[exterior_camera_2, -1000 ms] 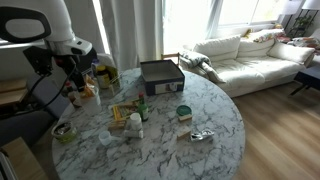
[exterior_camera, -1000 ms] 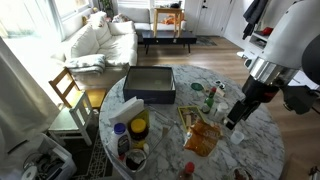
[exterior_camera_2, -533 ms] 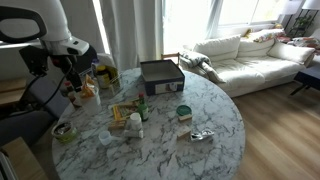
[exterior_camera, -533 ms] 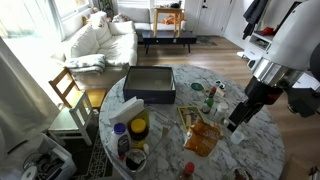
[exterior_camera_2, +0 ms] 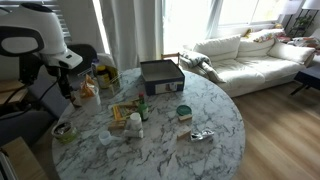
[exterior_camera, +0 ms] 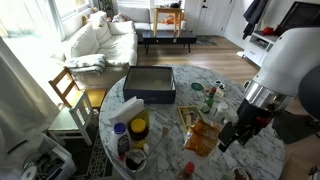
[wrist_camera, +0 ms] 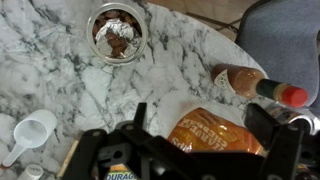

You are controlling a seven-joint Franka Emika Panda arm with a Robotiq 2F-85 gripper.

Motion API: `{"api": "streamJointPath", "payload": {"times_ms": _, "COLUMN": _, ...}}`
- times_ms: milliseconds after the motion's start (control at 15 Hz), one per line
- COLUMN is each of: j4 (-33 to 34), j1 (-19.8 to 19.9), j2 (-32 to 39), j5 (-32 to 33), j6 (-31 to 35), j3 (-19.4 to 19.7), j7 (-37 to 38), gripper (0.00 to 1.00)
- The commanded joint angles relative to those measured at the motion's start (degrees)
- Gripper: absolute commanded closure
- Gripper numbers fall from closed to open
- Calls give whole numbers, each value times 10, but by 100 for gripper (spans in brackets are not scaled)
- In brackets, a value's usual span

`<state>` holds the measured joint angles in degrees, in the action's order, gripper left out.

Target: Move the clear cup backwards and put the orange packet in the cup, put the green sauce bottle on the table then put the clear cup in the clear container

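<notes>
The hand (wrist_camera: 200, 132) hangs open just above the orange packet (wrist_camera: 220, 142), which lies flat on the marble worktop (wrist_camera: 50, 70), inside nothing; packing it and all later steps look not yet done.

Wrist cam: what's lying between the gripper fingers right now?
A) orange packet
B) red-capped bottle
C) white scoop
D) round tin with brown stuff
A: in the wrist view the orange packet lies on the marble between the spread fingers of the gripper, while the white scoop, the red-capped bottle and the round tin all lie off to the sides.
</notes>
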<state>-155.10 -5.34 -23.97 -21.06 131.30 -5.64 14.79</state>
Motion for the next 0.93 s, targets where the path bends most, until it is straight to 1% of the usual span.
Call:
{"api": "streamJointPath", "payload": {"times_ms": 0, "j4": -30, "j1": 0, "j2": 13, "j5": -5, "j6": 61, "j3": -27, "j7": 64, "gripper": 0}}
{"api": "streamJointPath", "payload": {"times_ms": 133, "j4": -44, "j1": 1, "j2": 20, "j5": 2, "j6": 97, "j3": -38, "j7": 90, "gripper": 0}}
{"api": "streamJointPath", "payload": {"times_ms": 200, "j4": -25, "j1": 6, "j2": 43, "j5": 10, "j6": 107, "j3": -43, "j7": 107, "gripper": 0}}
{"api": "streamJointPath", "payload": {"times_ms": 267, "j4": -28, "j1": 6, "j2": 46, "j5": 11, "j6": 123, "j3": -45, "j7": 117, "gripper": 0}}
{"api": "streamJointPath", "payload": {"times_ms": 400, "j4": -27, "j1": 8, "j2": 60, "j5": 19, "j6": 150, "j3": -51, "j7": 136, "gripper": 6}}
{"api": "streamJointPath", "payload": {"times_ms": 467, "j4": -27, "j1": 8, "j2": 67, "j5": 21, "j6": 166, "j3": -53, "j7": 145, "gripper": 5}}
{"api": "streamJointPath", "payload": {"times_ms": 667, "j4": -26, "j1": 9, "j2": 86, "j5": 31, "j6": 188, "j3": -57, "j7": 162, "gripper": 12}}
{"api": "streamJointPath", "payload": {"times_ms": 800, "j4": -26, "j1": 12, "j2": 95, "j5": 47, "j6": 196, "j3": -61, "j7": 175, "gripper": 26}}
{"api": "streamJointPath", "payload": {"times_ms": 867, "j4": -26, "j1": 13, "j2": 99, "j5": 55, "j6": 198, "j3": -62, "j7": 183, "gripper": 41}}
